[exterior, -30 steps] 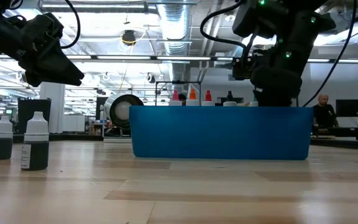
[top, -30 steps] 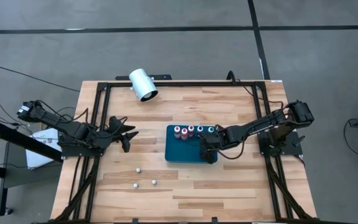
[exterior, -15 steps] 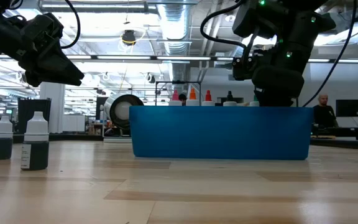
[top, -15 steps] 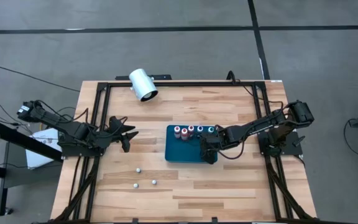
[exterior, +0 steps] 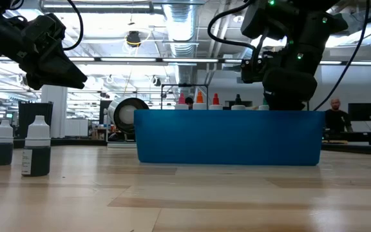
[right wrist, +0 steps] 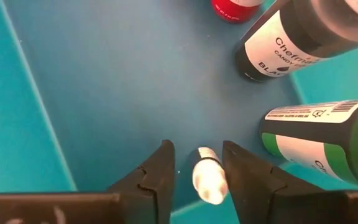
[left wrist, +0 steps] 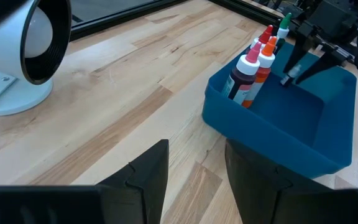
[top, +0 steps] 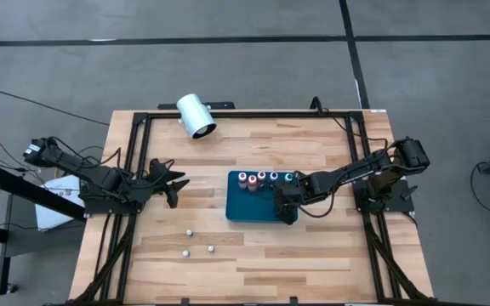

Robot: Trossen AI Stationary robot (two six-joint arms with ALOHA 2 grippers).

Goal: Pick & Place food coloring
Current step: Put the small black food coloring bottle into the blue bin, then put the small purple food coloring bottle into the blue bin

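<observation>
Wooden table (top: pixel 313 255): three loose bottles (top: pixel 190 232), blue bin (top: pixel 245 212).

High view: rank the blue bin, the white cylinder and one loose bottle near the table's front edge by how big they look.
1. Blue bin, clearly largest.
2. White cylinder, a lamp's tilted head on a round base at the table's far edge.
3. Loose bottle, only a small white dot; the three loose ones look alike.

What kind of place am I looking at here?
Probably a robotics lab in a large open workshop: a wooden table with two robot arms mounted at its sides, exposed ceiling ducts, and a person at distant workstations.
</observation>
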